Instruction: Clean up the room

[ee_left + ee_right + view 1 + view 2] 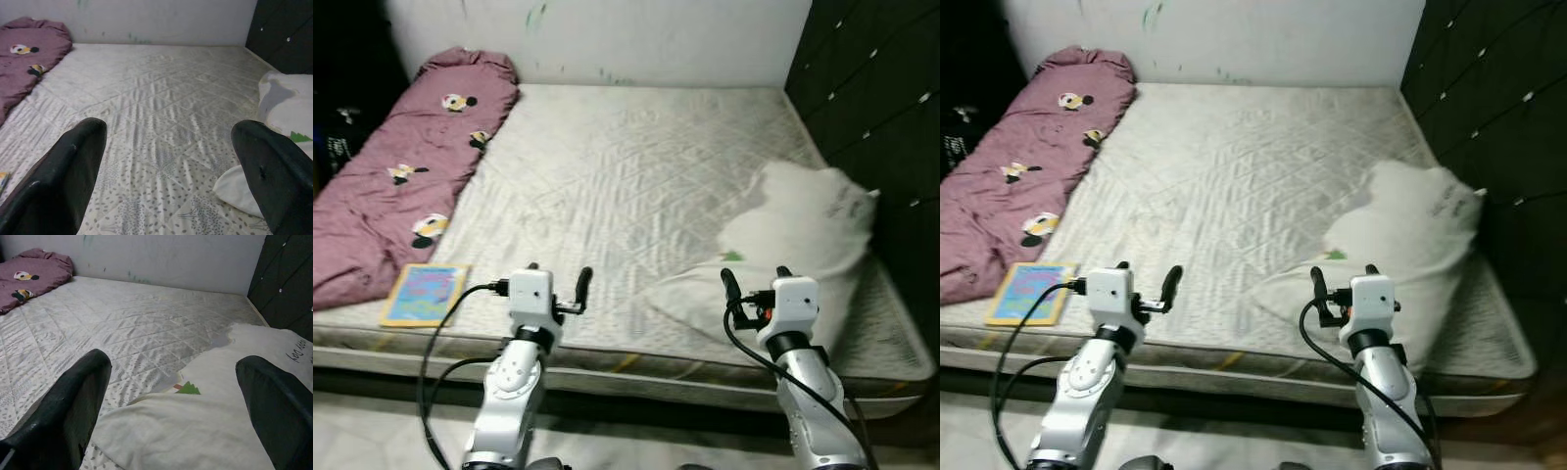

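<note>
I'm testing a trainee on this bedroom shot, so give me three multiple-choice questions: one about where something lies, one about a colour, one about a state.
1. Where does the picture book lie?
A. near the mattress's front left corner
B. on the white pillow
C. on the floor

2. What colour is the rolled quilt?
A. green
B. mauve with cartoon prints
C. black

3. How do the jaws of the left gripper and right gripper stand?
A. both open, empty
B. both shut on cloth
C. one holds the book

Answers: 1 A, it rests on the mattress beside the quilt's near end. 2 B, as both eye views show. 3 A, each wrist view shows its jaws apart.
</note>
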Tool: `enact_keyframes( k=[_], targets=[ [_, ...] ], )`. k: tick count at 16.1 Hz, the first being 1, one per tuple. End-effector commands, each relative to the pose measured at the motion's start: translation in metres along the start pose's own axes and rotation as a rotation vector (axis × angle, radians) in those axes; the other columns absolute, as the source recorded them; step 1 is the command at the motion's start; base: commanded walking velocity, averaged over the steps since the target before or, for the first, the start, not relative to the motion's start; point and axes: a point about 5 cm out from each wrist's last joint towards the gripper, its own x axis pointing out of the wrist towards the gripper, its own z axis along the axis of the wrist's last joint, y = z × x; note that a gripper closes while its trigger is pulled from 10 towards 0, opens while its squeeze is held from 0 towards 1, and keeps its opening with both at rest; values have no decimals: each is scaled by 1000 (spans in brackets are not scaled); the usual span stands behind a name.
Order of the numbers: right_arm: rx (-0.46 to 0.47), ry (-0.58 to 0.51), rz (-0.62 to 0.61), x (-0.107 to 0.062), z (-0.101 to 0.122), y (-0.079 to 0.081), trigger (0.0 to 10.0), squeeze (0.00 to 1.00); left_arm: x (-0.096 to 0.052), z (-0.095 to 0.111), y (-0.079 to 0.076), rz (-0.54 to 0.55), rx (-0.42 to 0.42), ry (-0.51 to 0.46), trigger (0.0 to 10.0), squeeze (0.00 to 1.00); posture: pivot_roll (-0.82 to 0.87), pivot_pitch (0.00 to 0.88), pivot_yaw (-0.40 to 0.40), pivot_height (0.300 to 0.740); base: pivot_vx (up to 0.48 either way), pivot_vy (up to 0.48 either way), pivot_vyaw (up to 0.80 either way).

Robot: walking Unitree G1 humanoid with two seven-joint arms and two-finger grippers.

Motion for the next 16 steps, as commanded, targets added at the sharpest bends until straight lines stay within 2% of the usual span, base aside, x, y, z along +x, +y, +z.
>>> enact_keyframes(
  k=[1, 5, 16],
  targets=[
    [9, -9, 23, 4, 2, 7, 10000, 0, 0, 2, 7, 8, -6, -11, 10000, 0, -63, 0, 8, 740, 0, 0, 0],
    [5, -13, 22, 5, 3, 6, 10000, 0, -1, 3, 5, -10, -6, -21, 10000, 0, -62, 0, 7, 740, 0, 0, 0],
    [5, -16, 4, 5, 4, 4, 10000, 0, -1, 3, 4, -23, -7, -21, 10000, 0, -67, 0, 11, 740, 273, 0, 0]
  ],
)
